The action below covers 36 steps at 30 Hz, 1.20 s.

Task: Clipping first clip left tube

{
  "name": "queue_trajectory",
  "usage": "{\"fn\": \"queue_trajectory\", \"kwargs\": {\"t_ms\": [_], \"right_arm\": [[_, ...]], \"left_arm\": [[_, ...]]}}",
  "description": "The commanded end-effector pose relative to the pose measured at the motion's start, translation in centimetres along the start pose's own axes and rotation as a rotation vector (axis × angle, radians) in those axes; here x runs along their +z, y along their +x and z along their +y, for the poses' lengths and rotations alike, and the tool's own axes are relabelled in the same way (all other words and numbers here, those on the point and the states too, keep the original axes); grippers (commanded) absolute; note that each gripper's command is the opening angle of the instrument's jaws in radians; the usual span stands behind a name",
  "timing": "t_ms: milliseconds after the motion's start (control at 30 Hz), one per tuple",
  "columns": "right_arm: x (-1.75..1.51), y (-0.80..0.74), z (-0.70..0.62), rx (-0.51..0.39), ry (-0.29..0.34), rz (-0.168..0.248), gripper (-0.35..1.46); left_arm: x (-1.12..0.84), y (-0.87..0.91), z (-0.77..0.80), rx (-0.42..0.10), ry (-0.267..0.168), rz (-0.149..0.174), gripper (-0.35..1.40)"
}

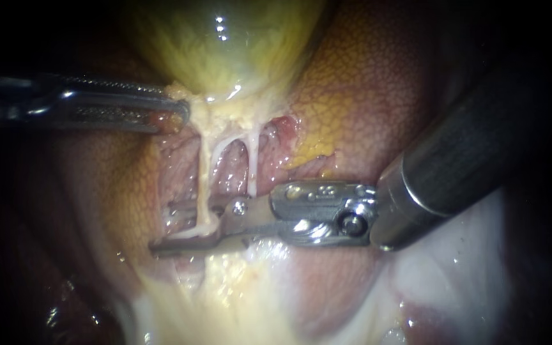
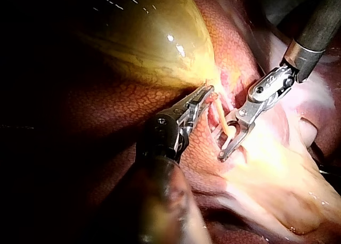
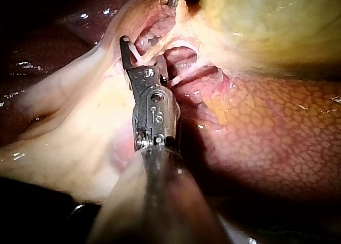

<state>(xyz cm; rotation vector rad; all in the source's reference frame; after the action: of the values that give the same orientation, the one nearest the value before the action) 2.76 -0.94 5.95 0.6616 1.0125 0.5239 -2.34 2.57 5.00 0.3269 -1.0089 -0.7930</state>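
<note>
"Left tube (image 1: 204,182) first — where does it lie?" asks one.

"It's the pale strand running down from the neck of the gallbladder (image 1: 225,45), just beside the right tube (image 1: 252,163), with the liver (image 1: 365,83) around them," says the other. "Its lower part passes between the jaws of my right instrument (image 1: 177,229)."

"And that pincer?"

"Open. A gap shows and the tube stands in it, not squeezed. My left instrument (image 1: 183,114) has its pincer closed on the tissue at the gallbladder's neck, and both tubes look stretched."

"How will the tube handle?"

"Thin, soft and wet, I'd judge — slippery and easy to tear. It should flatten under a clip with little force, but a sideways tug could rip it from the neck. I'd take it on the bare stretch, square across, clear of the right tube and of the fatty tissue (image 1: 225,281) at its foot."

"What can't you see?"

"Whether a clip sits in the right pincer; I cannot tell. In the endoscope view the far jaw is half lost against the tissue, so I can't be sure its tip reaches past the tube, though the right wrist view shows one tip beyond it. The tube's foot vanishes into pale, glistening tissue, and my left instrument's shaft fades into the dark."
</note>
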Motion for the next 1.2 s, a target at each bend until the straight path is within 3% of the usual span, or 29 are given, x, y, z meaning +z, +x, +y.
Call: {"fn": "queue_trajectory", "kwargs": {"t_ms": [33,233,467,733,900,1200], "right_arm": [[0.0,0.0,0.0,0.0,0.0,0.0,0.16],[-0.01,0.0,0.01,-0.002,0.009,0.034,0.42],[-0.13,0.03,0.07,-0.019,0.027,0.08,0.5],[-0.37,-0.05,0.18,-0.063,0.186,0.126,0.5],[-0.51,-0.12,0.27,-0.094,0.251,0.128,0.49],[-0.61,-0.2,0.33,-0.069,0.423,0.194,0.48]], "left_arm": [[0.0,0.0,0.0,0.0,0.0,0.0,-0.35],[0.0,0.0,0.0,0.0,0.0,0.0,-0.35],[-0.01,0.0,0.01,0.001,0.001,0.0,-0.35],[-0.01,0.01,0.04,0.001,0.003,0.0,-0.35],[-0.01,0.01,0.04,0.001,0.003,0.0,-0.35],[-0.01,0.01,0.04,0.001,0.003,0.0,-0.35]]}}
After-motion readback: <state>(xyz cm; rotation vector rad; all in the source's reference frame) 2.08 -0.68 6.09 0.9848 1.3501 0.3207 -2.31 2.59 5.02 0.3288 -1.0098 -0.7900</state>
